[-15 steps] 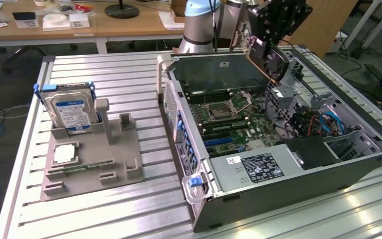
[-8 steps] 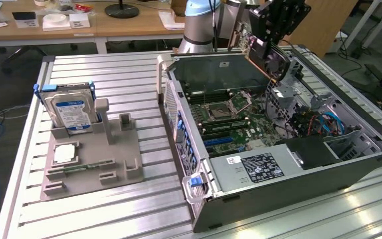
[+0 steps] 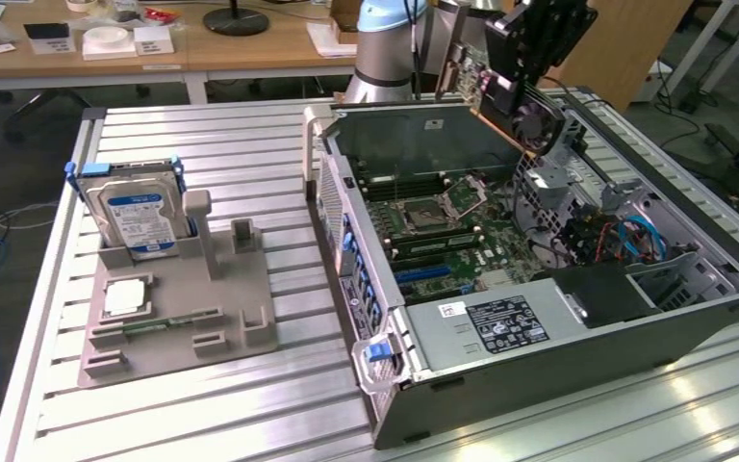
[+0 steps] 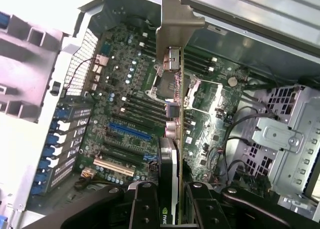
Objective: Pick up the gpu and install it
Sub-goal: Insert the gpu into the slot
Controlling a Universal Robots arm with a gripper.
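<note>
My gripper hangs over the far end of the open computer case, shut on the gpu. The dark card with its small fan is tilted and held clear above the motherboard. In the wrist view the gpu appears edge-on between my black fingers, its pale metal bracket pointing away from the wrist. Below it lies the green motherboard with a blue expansion slot and black slots beside it. The card touches no slot.
A grey fixture on the slatted table holds the silver hard drive and a square processor chip. Inside the case are the power supply, a metal drive cage and blue cables. Desks stand behind.
</note>
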